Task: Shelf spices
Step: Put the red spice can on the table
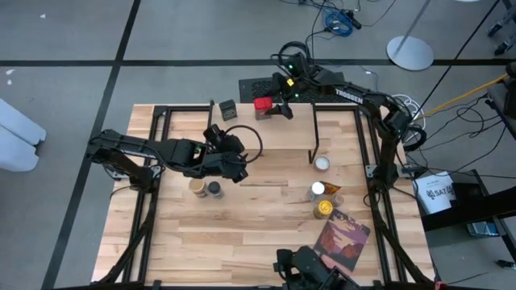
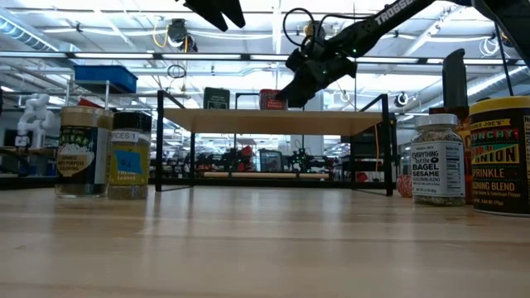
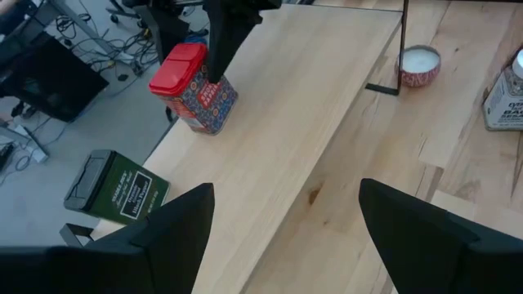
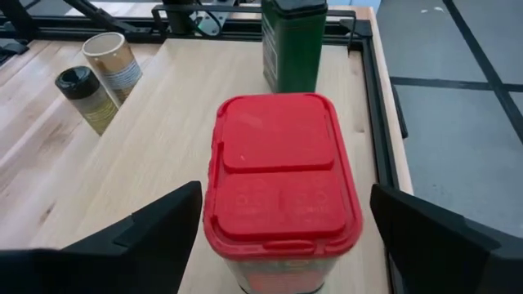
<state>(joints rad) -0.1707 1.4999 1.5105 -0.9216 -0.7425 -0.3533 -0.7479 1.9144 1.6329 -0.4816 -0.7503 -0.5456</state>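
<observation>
A wood-plank table (image 1: 242, 217) is seen from above on a grey floor crossed by dark lines, with cables and stands lying beyond its far edge. At the table's far side stands the shelf (image 1: 266, 133), a pale plank on thin black legs. Two spices are set on its top: a red-lidded tin (image 4: 282, 192) and, just beside it, a green tin (image 4: 294, 41) with a black lid. The right gripper (image 1: 278, 109) is held at the red-lidded tin, its fingers (image 4: 143, 237) spread wide on either side of the tin and not touching it in the wrist view. The left gripper (image 1: 234, 165) hovers over the table in front of the shelf, its fingers (image 3: 176, 229) also spread apart and holding nothing. Below it, on the table's left part, a tan-topped jar (image 1: 196, 187) and a black-topped jar (image 1: 214, 188) stand side by side. On the right part, a white-topped tin (image 1: 322, 163) sits near the shelf's leg; nearer the front, a white-capped jar (image 1: 318, 190) and a yellow-topped jar (image 1: 323, 209) are grouped close together. A reddish-purple book (image 1: 343, 239) lies flat near the front right corner.
</observation>
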